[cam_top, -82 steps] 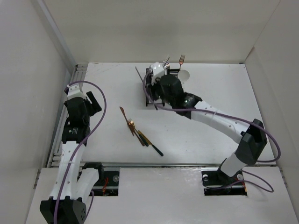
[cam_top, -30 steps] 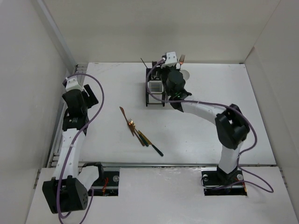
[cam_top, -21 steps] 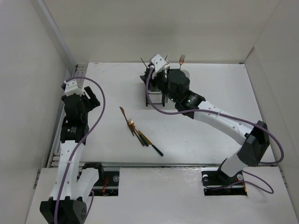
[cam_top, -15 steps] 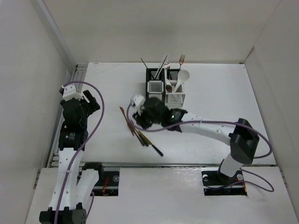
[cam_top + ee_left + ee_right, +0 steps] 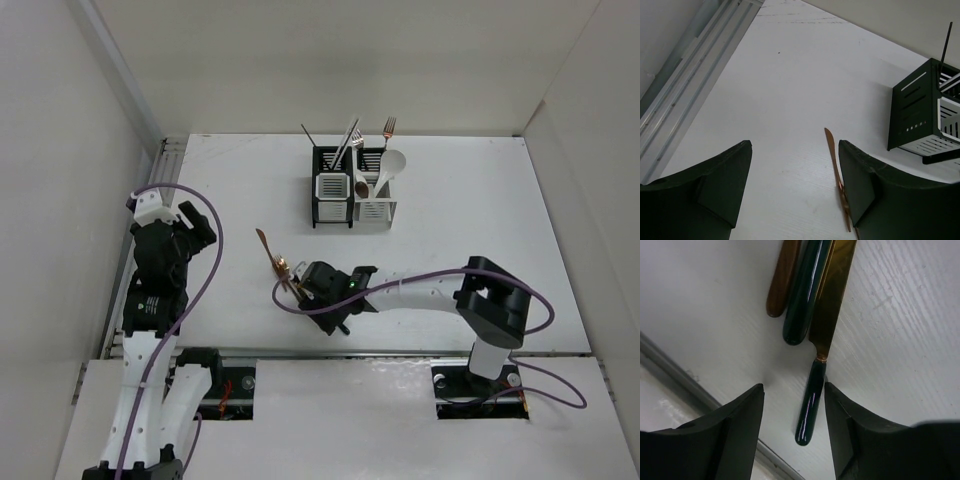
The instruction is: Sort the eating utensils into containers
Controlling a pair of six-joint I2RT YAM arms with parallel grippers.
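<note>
my right gripper [image 5: 792,402] sits low over the loose cutlery near the near edge of the table [image 5: 480,230], its jaws apart and gripping nothing. a black-handled piece [image 5: 811,395] with a gold blade lies between the fingers [image 5: 735,435], touching neither. just beside it lie a dark glossy handle [image 5: 805,295] and a brown handle [image 5: 782,285]. a slim copper piece [image 5: 265,245] lies at the far-left end of this cluster. the containers [image 5: 350,190] stand at the middle of the far edge, holding a black chopstick [image 5: 309,137], a copper fork [image 5: 388,128], a white soup spoon [image 5: 392,165] and a brown spoon [image 5: 362,187]. my left gripper [image 5: 795,150] hovers by the left edge, wide and empty.
</note>
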